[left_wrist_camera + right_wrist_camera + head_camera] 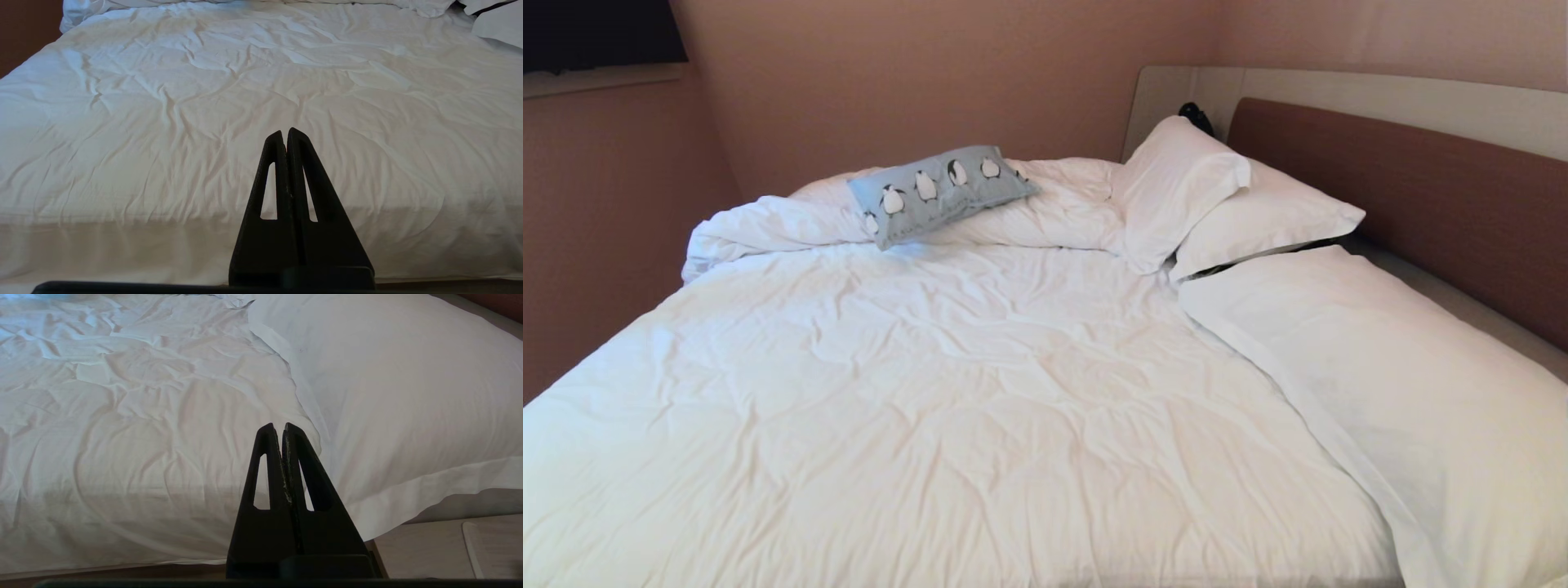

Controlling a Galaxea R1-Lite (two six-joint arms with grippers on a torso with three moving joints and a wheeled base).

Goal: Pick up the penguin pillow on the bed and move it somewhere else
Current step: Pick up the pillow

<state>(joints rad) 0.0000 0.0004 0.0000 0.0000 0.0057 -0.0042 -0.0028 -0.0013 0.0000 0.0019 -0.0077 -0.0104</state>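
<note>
The penguin pillow (941, 193) lies far back on the bed (915, 392), on the bunched-up duvet, while the left hand (284, 134) and right hand (276, 428) are both closed and empty at the near edge, so a reach may fall short.
</note>
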